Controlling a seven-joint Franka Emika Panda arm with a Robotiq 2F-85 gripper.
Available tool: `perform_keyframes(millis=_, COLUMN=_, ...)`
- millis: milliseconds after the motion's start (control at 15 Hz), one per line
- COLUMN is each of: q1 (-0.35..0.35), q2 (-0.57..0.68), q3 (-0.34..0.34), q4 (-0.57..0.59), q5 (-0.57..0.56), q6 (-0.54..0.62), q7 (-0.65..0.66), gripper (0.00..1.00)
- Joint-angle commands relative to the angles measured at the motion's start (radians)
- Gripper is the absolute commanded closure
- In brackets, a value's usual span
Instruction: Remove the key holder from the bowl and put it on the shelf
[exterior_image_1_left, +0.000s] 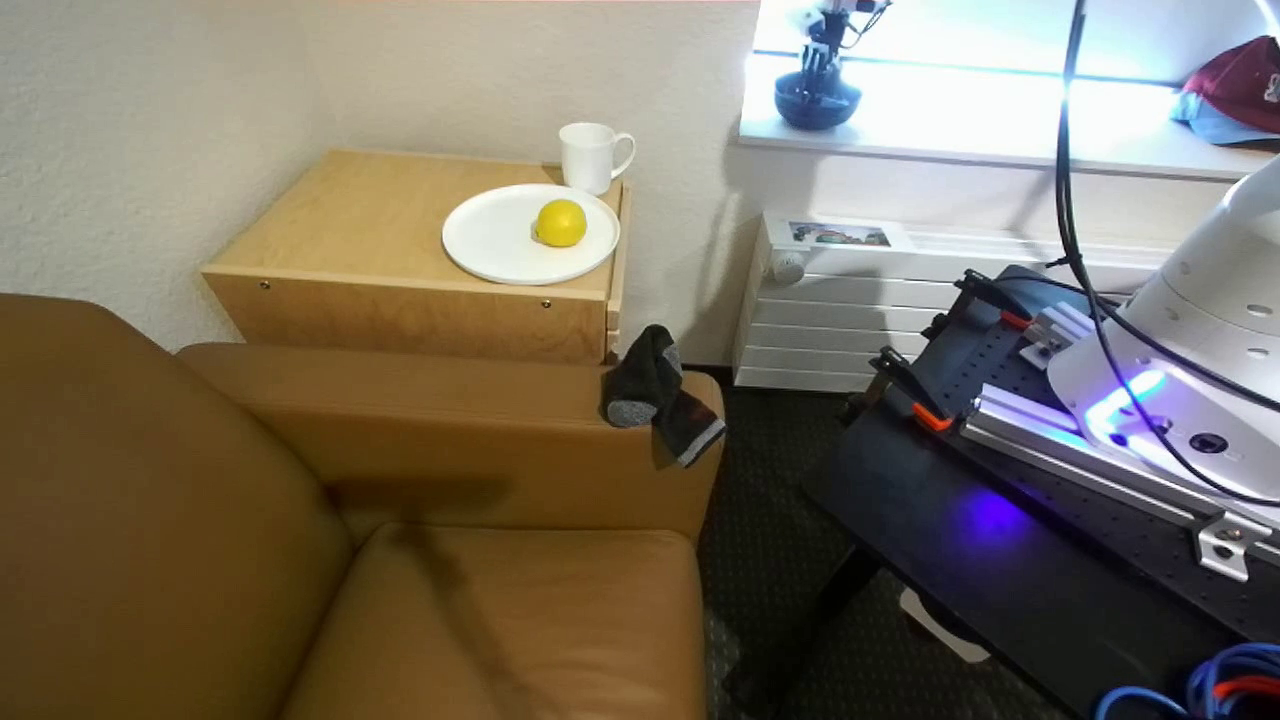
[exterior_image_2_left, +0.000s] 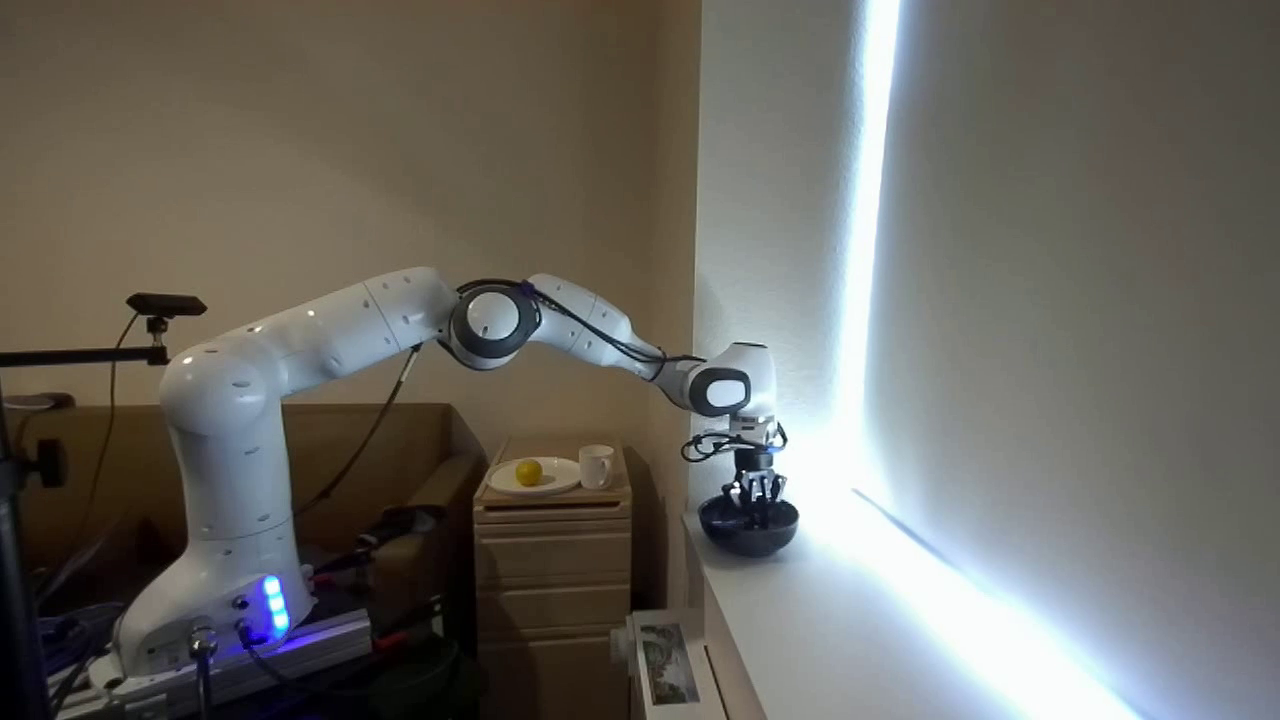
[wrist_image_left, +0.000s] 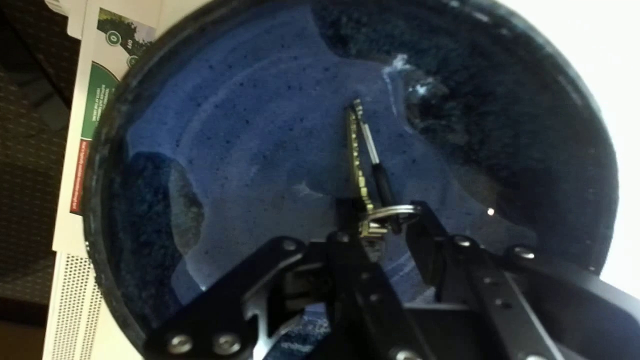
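While the tool (wrist_image_left: 385, 215) points straight down with its fingers (wrist_image_left: 430, 225) inside the dark blue bowl (wrist_image_left: 260, 125), those fingers stand a little apart and the key holder (wrist_image_left: 383, 184) lies partly in the gap between them; whether they pinch it cannot be told from these views; its metal ring (wrist_image_left: 392, 210) spans most of that gap in the wrist view, while a brass-coloured toothed key (wrist_image_left: 357, 165) and a slim silver-and-black piece (wrist_image_left: 369, 142) run from it towards the middle of the bowl, their far ends close together; the bowl itself stands upright near one end of the white shelf (exterior_image_2_left: 800, 630); above it the white arm (exterior_image_2_left: 340, 330) reaches across, bent downward at its outer end; in an exterior view a red-and-pale-blue cap (exterior_image_1_left: 1232, 92) lies farther along the shelf; lower down sits a white radiator (exterior_image_1_left: 850, 325) with a picture card (exterior_image_1_left: 838, 234) on top; well apart from the bowl, in both exterior views, a light wooden counter (exterior_image_1_left: 400, 210) carries a white plate (exterior_image_1_left: 485, 235) with a round yellow fruit (exterior_image_1_left: 561, 222) on it and a white mug (exterior_image_1_left: 587, 158) just beside; next to this counter is a brown sofa (exterior_image_1_left: 480, 620), a dark sock (exterior_image_1_left: 645, 385) draped over its armrest (exterior_image_1_left: 450, 400)
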Motion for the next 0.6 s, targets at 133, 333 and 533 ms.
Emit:
perform_keyframes(millis=133, q1=-0.002, q2=-0.098, q3=0.015, q4=0.002, q5=0.011, q6=-0.034, q7=-0.036, gripper=0.92)
perform_keyframes(millis=333, q1=-0.009, q2=-0.17, q3=0.012, q4=-0.018, q5=0.007, q6=-0.051, q7=-0.072, gripper=0.92)
perform_keyframes(millis=533, q1=-0.033, q2=-0.246, q3=0.012, q4=-0.039, q5=0.0, q6=-0.09, q7=-0.171, gripper=0.92)
